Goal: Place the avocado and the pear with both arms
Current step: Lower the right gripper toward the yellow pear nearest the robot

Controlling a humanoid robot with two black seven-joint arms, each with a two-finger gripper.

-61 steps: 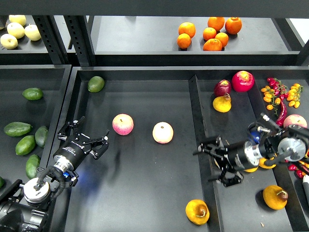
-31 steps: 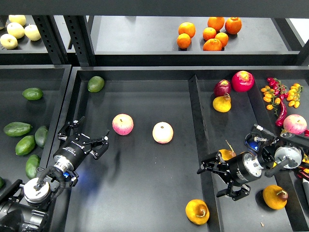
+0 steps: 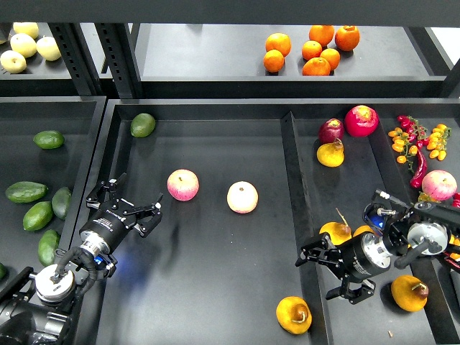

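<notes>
The right gripper [image 3: 327, 272] has moved down and back, its fingers spread and empty; the pear [image 3: 294, 315] lies just below it. The avocado [image 3: 143, 124] sits far above the released left gripper [image 3: 123, 205].

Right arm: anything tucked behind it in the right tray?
Behind the right arm's tool, two squat yellow-orange pears peek out, one with a thin stem up, the other mostly covered. Whatever else lies under the arm's silver body is hidden.
</notes>
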